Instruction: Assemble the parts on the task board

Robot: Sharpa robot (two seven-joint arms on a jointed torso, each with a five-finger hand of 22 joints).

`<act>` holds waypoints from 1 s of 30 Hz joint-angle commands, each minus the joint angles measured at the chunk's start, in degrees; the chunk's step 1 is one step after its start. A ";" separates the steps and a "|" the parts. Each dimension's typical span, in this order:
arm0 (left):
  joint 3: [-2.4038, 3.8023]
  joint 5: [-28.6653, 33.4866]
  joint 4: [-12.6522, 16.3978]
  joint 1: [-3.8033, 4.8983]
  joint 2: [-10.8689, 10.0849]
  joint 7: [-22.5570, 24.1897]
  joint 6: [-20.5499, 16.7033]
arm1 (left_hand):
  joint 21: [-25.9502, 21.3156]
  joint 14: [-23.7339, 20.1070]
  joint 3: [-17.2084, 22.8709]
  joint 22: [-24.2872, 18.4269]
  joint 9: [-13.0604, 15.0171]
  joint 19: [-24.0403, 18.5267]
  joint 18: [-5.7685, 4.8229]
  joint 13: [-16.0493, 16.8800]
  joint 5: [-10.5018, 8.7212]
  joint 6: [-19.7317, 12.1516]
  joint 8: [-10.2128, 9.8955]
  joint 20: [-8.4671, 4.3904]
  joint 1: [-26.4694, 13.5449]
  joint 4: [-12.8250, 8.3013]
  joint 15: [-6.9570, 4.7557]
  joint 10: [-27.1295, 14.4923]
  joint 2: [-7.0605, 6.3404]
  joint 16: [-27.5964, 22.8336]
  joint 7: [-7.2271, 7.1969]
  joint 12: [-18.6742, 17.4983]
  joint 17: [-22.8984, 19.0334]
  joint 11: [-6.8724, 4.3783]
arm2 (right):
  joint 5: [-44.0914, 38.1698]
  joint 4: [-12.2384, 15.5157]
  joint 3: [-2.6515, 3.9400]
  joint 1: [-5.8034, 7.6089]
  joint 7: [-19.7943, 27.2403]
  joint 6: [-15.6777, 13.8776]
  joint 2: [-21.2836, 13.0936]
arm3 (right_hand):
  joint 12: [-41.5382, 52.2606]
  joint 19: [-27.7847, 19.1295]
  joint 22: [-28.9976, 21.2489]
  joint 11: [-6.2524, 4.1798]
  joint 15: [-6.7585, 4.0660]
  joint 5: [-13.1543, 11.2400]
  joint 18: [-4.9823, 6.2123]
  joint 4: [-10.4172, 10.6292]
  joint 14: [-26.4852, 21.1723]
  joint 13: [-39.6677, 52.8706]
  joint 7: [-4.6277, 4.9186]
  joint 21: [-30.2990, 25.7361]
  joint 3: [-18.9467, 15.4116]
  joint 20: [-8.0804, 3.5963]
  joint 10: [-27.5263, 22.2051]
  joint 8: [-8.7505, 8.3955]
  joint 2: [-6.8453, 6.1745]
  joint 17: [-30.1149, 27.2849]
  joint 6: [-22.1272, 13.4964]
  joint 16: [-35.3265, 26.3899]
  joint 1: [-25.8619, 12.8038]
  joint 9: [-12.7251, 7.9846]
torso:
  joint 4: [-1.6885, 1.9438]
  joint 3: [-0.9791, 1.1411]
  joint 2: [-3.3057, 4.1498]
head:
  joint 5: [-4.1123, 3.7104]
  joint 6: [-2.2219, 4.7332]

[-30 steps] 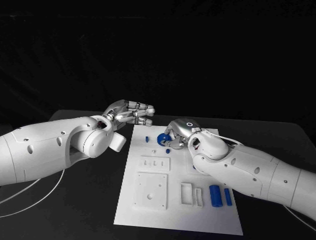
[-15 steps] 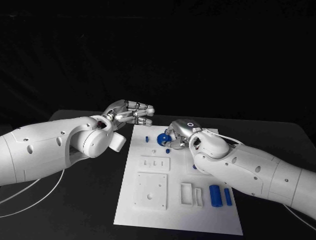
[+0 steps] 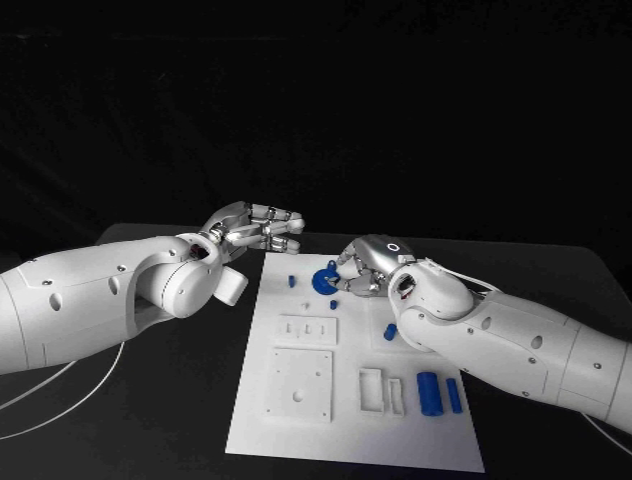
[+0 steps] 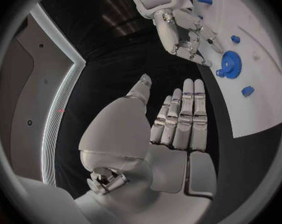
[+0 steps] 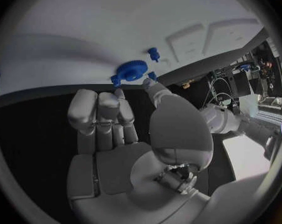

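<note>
The white task board (image 3: 403, 440) lies lengthwise in the middle of the black table. A blue gear (image 3: 323, 283) rests flat near its far end, also seen in both wrist views (image 4: 231, 63) (image 5: 131, 69). My right hand (image 3: 371, 258) hovers just right of the gear with its fingers curled in, their tips close beside the gear and nothing in its grasp. My left hand (image 3: 263, 228) hangs off the board's far left corner, fingers side by side and lightly bent, holding nothing. Small blue pieces (image 3: 296, 278) (image 3: 334, 302) (image 3: 390, 332) lie around the gear.
Two blue cylinders (image 3: 429, 392) (image 3: 455, 395) lie side by side on the board's near right part. White raised fixtures (image 3: 303, 382) (image 3: 310, 328) (image 3: 384, 388) take up the board's near middle. A white cable (image 3: 57, 390) runs over the table at the near left.
My right hand has shifted slightly right and away from the gear, which now shows more fully on the board. The left hand has hardly moved.
</note>
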 commanded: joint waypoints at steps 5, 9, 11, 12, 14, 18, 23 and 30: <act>0.04 -0.11 -0.18 0.07 -0.03 0.50 0.61 | -0.35 0.25 0.17 -0.10 -0.09 0.36 -0.71 0.06 -0.16 -0.36 0.03 0.15 0.32 0.30 0.20 -0.31 -0.11 0.14 -0.11 -0.11 0.06 0.10 | 3.08 2.79 2.35 -0.18 0.46 -4.56 -2.88 | -0.40 3.77 4.11 0.33 0.36 0.00 1.07 0.19 -0.21 -0.44 0.12 -0.34 -0.73 0.49 -0.20 -0.03 -0.40 -0.57 -0.75 -0.42 0.47 -0.07 | -0.28 0.18 -0.06 | 0.05 0.40; 0.04 -0.11 -0.34 0.07 -0.21 0.56 0.67 | -0.34 0.26 0.12 -0.09 -0.10 0.37 -0.70 0.06 -0.11 -0.48 0.01 0.15 0.27 0.22 0.21 -0.30 -0.10 0.14 -0.11 -0.10 0.05 0.11 | 8.01 5.86 5.24 -0.65 2.45 -2.67 -6.42 | -0.60 3.73 3.71 0.61 0.56 0.23 1.15 -0.32 -0.21 -0.65 0.49 -0.87 -2.19 0.68 -0.53 -0.04 0.12 -1.02 -1.84 -1.06 1.68 -0.11 | -0.42 0.16 -0.16 | -0.05 0.56; 0.04 -0.11 -0.40 0.07 -0.31 0.69 0.66 | -0.35 0.25 0.09 -0.09 -0.09 0.36 -0.71 0.06 -0.14 -0.36 0.03 0.14 0.26 0.16 0.18 -0.20 -0.04 0.14 -0.13 -0.10 0.05 0.04 | 10.69 6.93 6.35 -0.74 4.16 -1.21 -8.57 | -0.58 3.72 3.71 0.63 0.56 0.24 1.15 -0.67 -0.22 -0.68 0.51 -0.85 -2.83 0.70 -0.58 -0.03 0.42 -1.03 -1.85 -1.18 2.33 -0.12 | -0.48 0.04 -0.25 | -0.24 0.70; 0.04 -0.11 -0.40 0.07 -0.38 0.81 0.56 | -0.35 0.25 0.09 -0.09 -0.09 0.36 -0.71 0.06 -0.14 -0.36 0.03 0.14 0.26 0.16 0.18 -0.20 -0.04 0.14 -0.13 -0.10 0.05 0.04 | 11.99 7.29 6.78 -0.77 5.34 -0.46 -9.68 | -0.61 3.70 3.71 0.65 0.58 0.16 1.14 -1.27 -0.22 -0.72 0.55 -0.88 -2.85 0.71 -0.63 -0.03 0.62 -1.02 -1.84 -1.20 3.08 -0.12 | -0.60 0.05 -0.31 | -0.25 0.71; 0.04 -0.21 -0.36 0.06 -0.49 1.23 -0.19 | -0.35 0.30 0.05 -0.09 -0.07 0.37 -0.73 0.05 -0.14 0.00 0.09 0.11 0.29 0.07 0.13 0.06 0.04 0.16 -0.08 -0.10 0.06 -0.05 | 14.21 7.63 7.41 -0.80 8.03 1.02 -11.48 | -0.64 3.66 3.81 0.66 0.58 0.13 1.08 -2.91 -0.28 -0.74 0.60 -0.82 -2.53 0.73 -0.76 -0.04 1.38 -1.16 -1.58 -1.44 5.09 -0.13 | -0.81 0.09 -0.36 | -0.24 0.84; 0.05 -0.36 -0.33 0.06 -0.72 2.52 -2.60 | 0.04 1.12 -0.52 0.05 0.08 0.98 -0.80 0.04 0.72 3.93 0.30 -0.28 0.25 -0.60 -0.25 2.46 0.68 0.26 0.07 -0.13 0.07 -0.57 | 21.00 8.07 8.74 -0.85 15.46 3.79 -15.49 | -0.90 3.58 4.07 0.74 0.63 1.34 0.96 -6.78 -0.30 -0.91 0.77 -0.69 -2.20 0.76 -1.19 -0.05 2.47 -1.02 -1.30 -1.54 8.75 -0.16 | -1.30 0.46 -0.38 | -0.17 1.08; 0.06 0.16 -0.37 0.04 -1.01 3.24 -3.55 | 0.39 1.98 -0.98 0.13 0.19 1.49 -0.87 0.05 0.79 6.21 0.32 -0.60 -0.13 -1.08 -0.57 3.64 1.29 0.22 -0.18 -0.12 0.05 -0.92 | 24.07 6.49 9.46 -0.90 20.38 5.92 -18.28 | -0.57 3.62 4.98 0.66 0.64 3.35 0.57 -11.74 -0.24 -0.75 0.71 -0.12 -5.23 0.74 -1.06 -0.06 4.38 -0.19 -0.80 -1.30 8.62 -0.16 | -2.03 1.12 -0.52 | -0.09 1.20; 0.06 0.79 -0.45 -0.14 -1.05 3.52 -2.94 | 0.52 2.33 -1.20 0.15 0.16 1.64 -0.92 0.04 0.71 6.19 0.20 -0.72 -0.23 -1.27 -0.66 3.92 1.51 0.19 -0.15 -0.14 0.03 -0.97 | 25.22 2.22 9.75 -1.38 24.35 8.48 -20.08 | -0.57 3.67 5.82 0.79 0.75 4.68 0.16 -13.44 -0.18 -0.80 0.88 0.21 -6.39 0.78 -1.14 -0.07 4.53 0.57 -1.32 -1.06 8.97 -0.18 | -2.40 1.75 -0.59 | -0.49 1.16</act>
